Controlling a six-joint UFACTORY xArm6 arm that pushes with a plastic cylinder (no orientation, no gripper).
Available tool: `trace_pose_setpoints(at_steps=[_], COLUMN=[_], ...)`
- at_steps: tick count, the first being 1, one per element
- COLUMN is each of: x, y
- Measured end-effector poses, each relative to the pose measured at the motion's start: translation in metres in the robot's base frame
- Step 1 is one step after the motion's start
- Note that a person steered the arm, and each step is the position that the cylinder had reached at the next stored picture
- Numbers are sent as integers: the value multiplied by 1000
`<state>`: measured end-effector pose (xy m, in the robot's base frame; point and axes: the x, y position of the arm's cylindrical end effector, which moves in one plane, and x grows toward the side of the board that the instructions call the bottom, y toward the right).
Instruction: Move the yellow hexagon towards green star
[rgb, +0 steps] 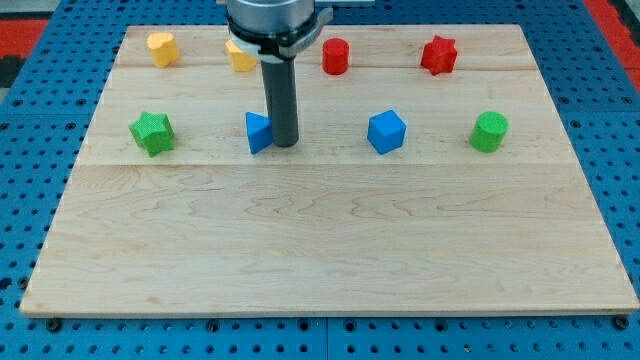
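The green star (152, 133) lies at the view's left, in the middle row. A yellow block (162, 48) that looks like a heart sits above it near the board's top left. A second yellow block (240, 55) lies to its right, partly hidden by the arm's mount, and I cannot make out its shape. My tip (285, 145) rests on the board against the right side of a blue triangle (258, 132). It is well right of the green star and below the second yellow block.
A red cylinder (335, 56) and a red star (438, 54) lie in the top row at the right. A blue cube (386, 131) and a green cylinder (489, 131) lie in the middle row. The wooden board (320, 250) sits on a blue pegboard.
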<state>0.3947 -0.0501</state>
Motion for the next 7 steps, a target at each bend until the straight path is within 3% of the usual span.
trace_pose_setpoints(at_steps=[4, 5, 7], x=[-164, -181, -156], y=[-22, -28, -85])
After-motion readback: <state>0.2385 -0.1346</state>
